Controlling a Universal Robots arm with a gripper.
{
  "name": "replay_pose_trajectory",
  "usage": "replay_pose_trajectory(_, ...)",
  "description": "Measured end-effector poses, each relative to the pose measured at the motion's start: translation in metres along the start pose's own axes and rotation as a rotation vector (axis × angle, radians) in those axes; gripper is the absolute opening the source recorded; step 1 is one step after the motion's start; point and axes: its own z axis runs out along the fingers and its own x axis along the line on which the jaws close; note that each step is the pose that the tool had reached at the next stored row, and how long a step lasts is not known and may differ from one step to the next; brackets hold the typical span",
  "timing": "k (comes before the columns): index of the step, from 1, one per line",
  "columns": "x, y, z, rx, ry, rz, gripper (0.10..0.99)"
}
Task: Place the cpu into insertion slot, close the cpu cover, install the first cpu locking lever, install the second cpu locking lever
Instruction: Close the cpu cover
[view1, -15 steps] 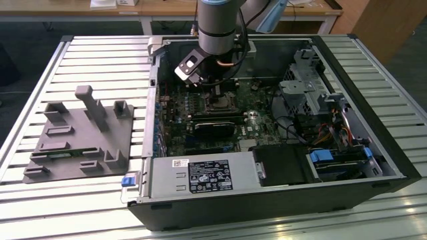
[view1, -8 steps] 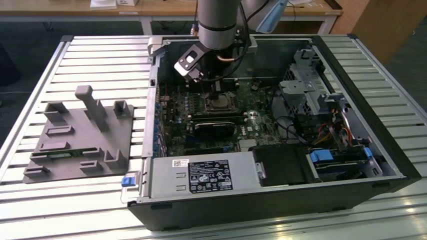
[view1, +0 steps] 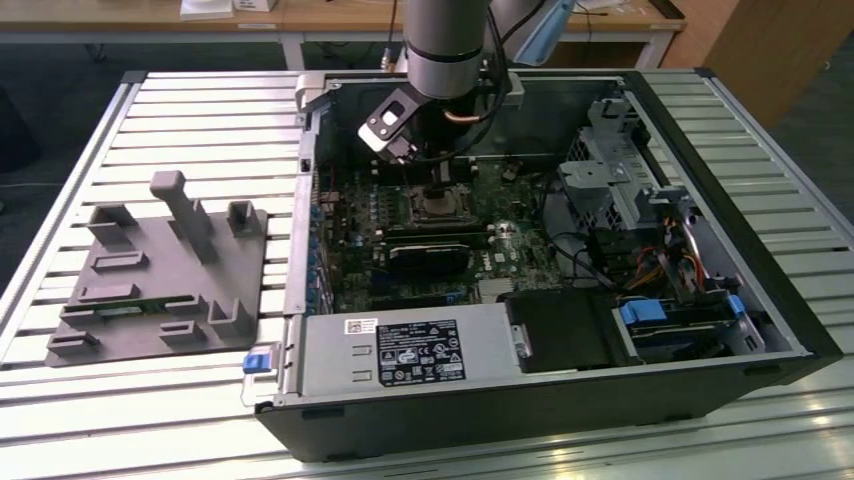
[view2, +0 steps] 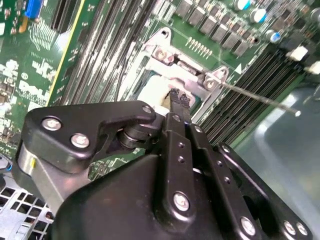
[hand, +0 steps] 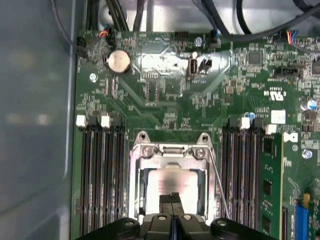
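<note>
Your arm reaches down into the open computer case (view1: 534, 415) on the slatted worktop (view1: 200, 110), and the gripper (view1: 431, 178) hangs over the insertion slot (view1: 434, 207) on the motherboard (hand: 165, 90). In both wrist views the fingers (hand: 167, 201) are pressed together tip to tip and hold nothing. The tips sit over the cpu (hand: 172, 181) (contact or not, you cannot tell).

The cpu lies seated in the slot, silvery top up. The cpu cover (hand: 170, 162) lies down around it, so the chip shows through its window.

One locking lever (hand: 218, 185), a thin wire rod, starts at the cover's hinge corner and angles out along the memory slots (hand: 102, 175). In the second wrist view you see the gripper (view2: 179, 97) just beside that lever (view2: 260, 97).

A grey fixture (view1: 160, 270) sits on the worktop at the exterior view's left, right beside the case.
</note>
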Motion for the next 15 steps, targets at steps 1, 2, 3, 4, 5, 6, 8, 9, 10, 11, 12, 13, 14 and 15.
replay_pose_trajectory(1,0.0000,0.0014,0.0000,0.000,0.0000,0.000,0.106)
replay_pose_trajectory(2,0.0000,0.0028,0.0001,0.000,0.0000,0.000,0.106)
replay_pose_trajectory(3,0.0000,0.0039,0.0001,0.000,0.0001,0.000,0.106)
replay_pose_trajectory(4,0.0000,0.0047,0.0001,0.000,0.0001,0.000,0.106)
replay_pose_trajectory(5,0.0000,0.0053,0.0001,0.000,0.0000,0.000,0.106)
replay_pose_trajectory(6,0.0000,0.0061,0.0002,0.000,0.0000,0.000,0.106)
replay_pose_trajectory(8,0.0000,0.0074,0.0002,0.000,0.0001,0.000,0.106)
replay_pose_trajectory(9,0.0000,0.0080,0.0002,0.000,0.0000,0.000,0.106)
replay_pose_trajectory(10,0.0000,0.0084,0.0002,0.000,0.0000,0.000,0.106)
replay_pose_trajectory(11,0.0000,0.0087,0.0002,0.000,0.0000,0.000,0.106)
replay_pose_trajectory(12,-0.0001,0.0088,0.0002,0.000,0.0000,0.000,0.106)
replay_pose_trajectory(13,0.0000,0.0089,0.0002,0.000,0.0001,0.000,0.106)
replay_pose_trajectory(14,0.0000,0.0089,-0.0001,0.000,-0.0001,0.000,0.106)
replay_pose_trajectory(15,0.0000,0.0089,-0.0006,0.000,-0.0002,0.000,0.106)
